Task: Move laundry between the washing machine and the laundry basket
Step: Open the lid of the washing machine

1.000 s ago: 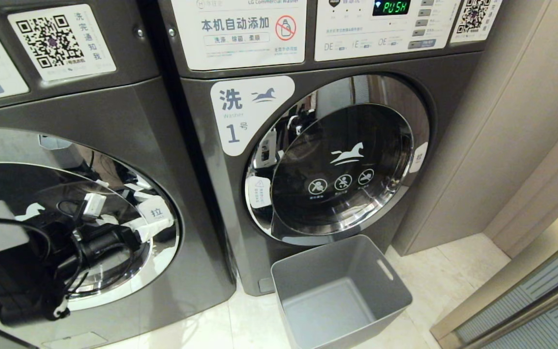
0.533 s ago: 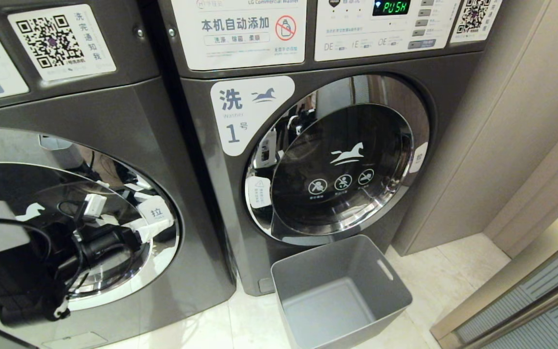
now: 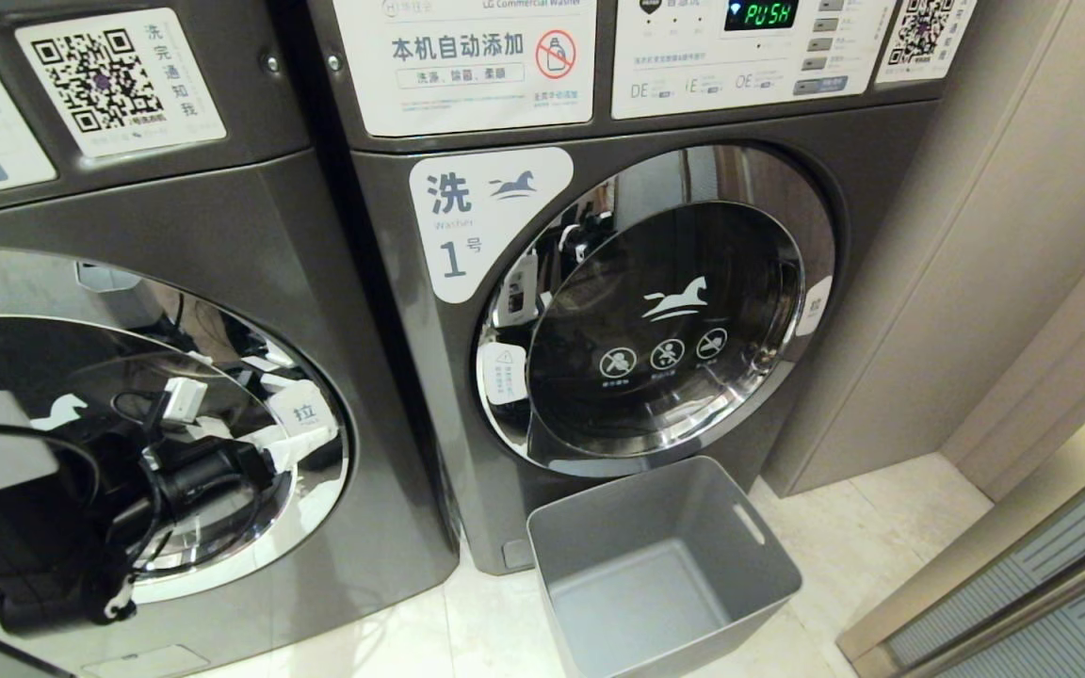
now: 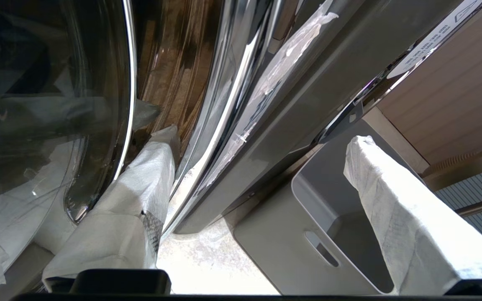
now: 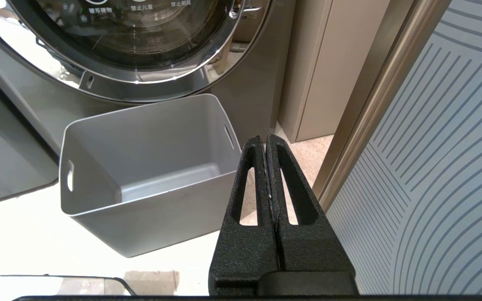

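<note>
A: We see two dark grey front-loading washing machines, doors shut, and one empty grey plastic laundry basket at six o'clock below the right-hand door.

B: Our left hand, fingers spread wide and empty, sits nearer; basket at three o'clock. Right hand pressed together, parked.
</note>
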